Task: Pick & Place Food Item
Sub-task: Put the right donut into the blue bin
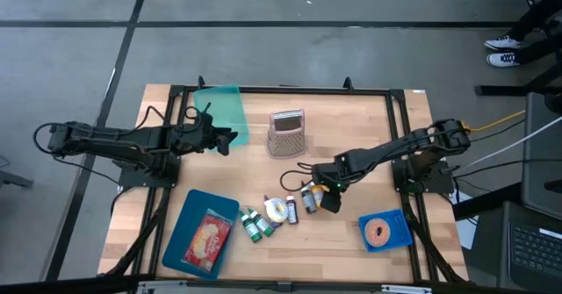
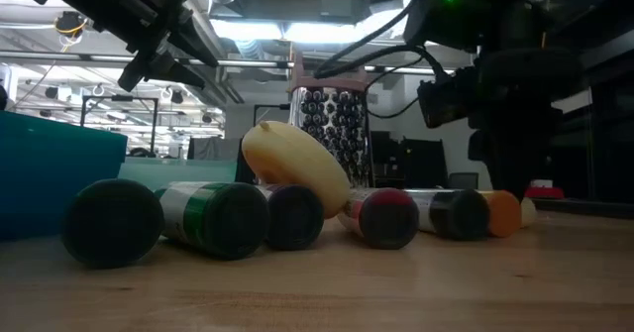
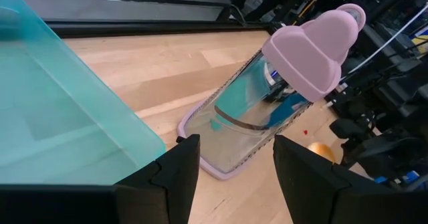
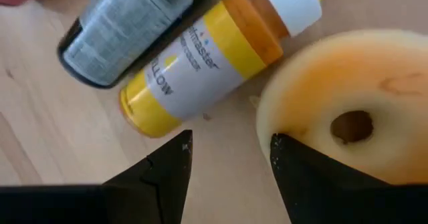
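Right up close, the right gripper [image 4: 226, 160] has its jaws spread and holding nothing, hovering just over a yellow bottle [image 4: 200, 67] and the pale ring-shaped food item [image 4: 388, 97] lying on the bench [image 1: 351, 127]. Left gripper [image 1: 230, 140] hangs off by the teal bin [image 1: 219, 110] near the grater [image 1: 285, 132], jaws also apart and empty.

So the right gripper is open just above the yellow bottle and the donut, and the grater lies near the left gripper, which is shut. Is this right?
One thing is wrong: the left gripper is open, not shut. The left wrist view shows its two fingers standing apart. The rest holds: the grater lies ahead of it, and the right gripper is open over the yellow bottle and the donut.
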Robot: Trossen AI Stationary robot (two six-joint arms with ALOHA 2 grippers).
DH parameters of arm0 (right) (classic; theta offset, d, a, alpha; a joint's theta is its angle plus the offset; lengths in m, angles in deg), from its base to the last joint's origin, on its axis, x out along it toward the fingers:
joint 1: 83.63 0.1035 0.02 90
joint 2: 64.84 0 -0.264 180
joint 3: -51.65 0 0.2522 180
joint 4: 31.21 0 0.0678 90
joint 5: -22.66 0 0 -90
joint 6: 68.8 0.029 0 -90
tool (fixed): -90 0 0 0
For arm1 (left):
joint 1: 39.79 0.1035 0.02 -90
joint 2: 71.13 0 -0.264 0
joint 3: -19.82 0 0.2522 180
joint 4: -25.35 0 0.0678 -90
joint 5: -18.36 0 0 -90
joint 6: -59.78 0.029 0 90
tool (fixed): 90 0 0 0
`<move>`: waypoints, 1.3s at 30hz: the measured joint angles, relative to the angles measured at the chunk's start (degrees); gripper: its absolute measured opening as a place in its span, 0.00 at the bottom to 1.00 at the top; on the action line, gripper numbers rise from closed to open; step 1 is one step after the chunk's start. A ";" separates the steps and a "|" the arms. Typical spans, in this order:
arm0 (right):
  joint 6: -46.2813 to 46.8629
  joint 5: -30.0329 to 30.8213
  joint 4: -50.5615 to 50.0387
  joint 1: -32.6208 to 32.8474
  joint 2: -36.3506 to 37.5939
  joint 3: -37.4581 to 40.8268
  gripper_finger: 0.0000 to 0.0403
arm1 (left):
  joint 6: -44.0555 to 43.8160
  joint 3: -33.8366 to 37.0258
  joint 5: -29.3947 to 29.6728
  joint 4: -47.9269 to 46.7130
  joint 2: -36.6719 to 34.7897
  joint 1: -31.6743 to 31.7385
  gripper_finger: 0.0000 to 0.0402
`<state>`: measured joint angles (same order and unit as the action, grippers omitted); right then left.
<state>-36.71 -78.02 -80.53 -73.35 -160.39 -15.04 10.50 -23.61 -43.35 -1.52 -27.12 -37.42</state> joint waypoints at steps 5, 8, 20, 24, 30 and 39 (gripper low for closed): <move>0.07 0.52 0.19 -0.35 -0.04 0.00 0.49 | -0.02 0.00 0.45 0.00 0.00 0.00 0.46; 0.24 0.54 0.21 -0.71 -0.02 0.00 0.49 | -0.01 0.00 0.54 0.00 0.00 -0.02 0.46; -3.13 1.29 -6.50 -2.57 0.33 -6.09 0.49 | 0.06 0.00 2.64 0.02 0.00 0.00 0.46; -5.20 2.29 -8.38 -4.04 0.42 -8.15 0.49 | 0.51 0.02 2.95 0.02 0.00 -0.02 0.46; -7.31 2.32 -10.04 -6.11 0.42 -8.15 0.49 | 1.03 0.02 2.98 -0.01 0.00 -0.01 0.46; -8.93 2.29 -9.83 -7.61 0.09 -8.15 0.49 | 1.03 0.02 2.97 -0.50 0.00 0.00 0.46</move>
<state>-45.64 -75.72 -90.36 -80.95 -160.30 -23.19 11.53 -23.59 -40.37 -2.02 -27.12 -37.42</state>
